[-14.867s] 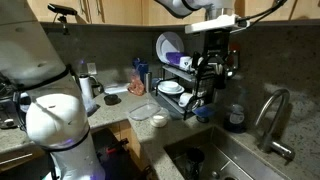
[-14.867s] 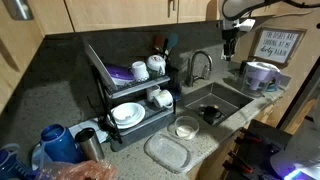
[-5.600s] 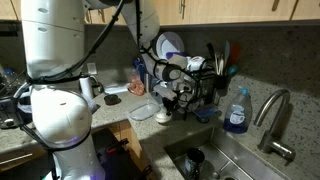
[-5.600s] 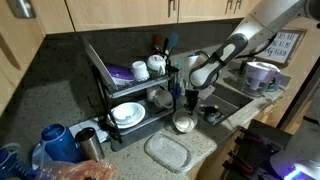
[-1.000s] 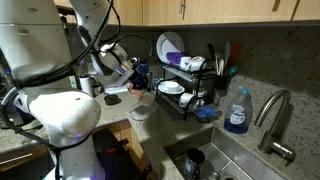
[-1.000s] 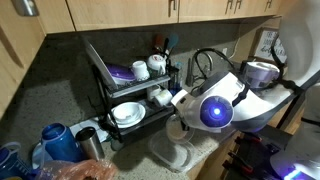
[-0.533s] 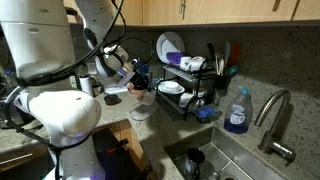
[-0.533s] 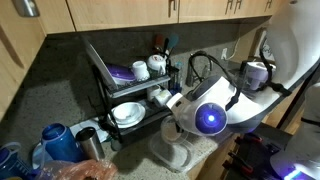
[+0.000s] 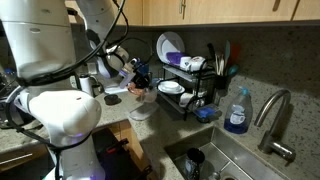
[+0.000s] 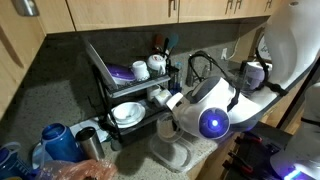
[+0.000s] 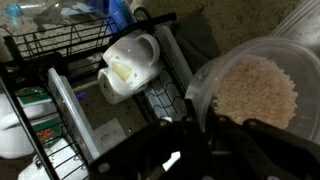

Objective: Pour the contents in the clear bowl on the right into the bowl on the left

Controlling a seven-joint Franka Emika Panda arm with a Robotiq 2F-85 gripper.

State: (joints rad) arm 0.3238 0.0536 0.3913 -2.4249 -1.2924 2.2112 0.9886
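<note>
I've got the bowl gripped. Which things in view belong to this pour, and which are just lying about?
In the job: hand, shut on the clear bowl at its rim; the pale contents; larger clear bowl on the counter.
Lying about: dish rack, white mug, soap bottle, faucet, blue water bottle.

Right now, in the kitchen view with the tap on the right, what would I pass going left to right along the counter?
Robot's white body → clear container on the counter → black dish rack → blue soap bottle → sink tap.
</note>
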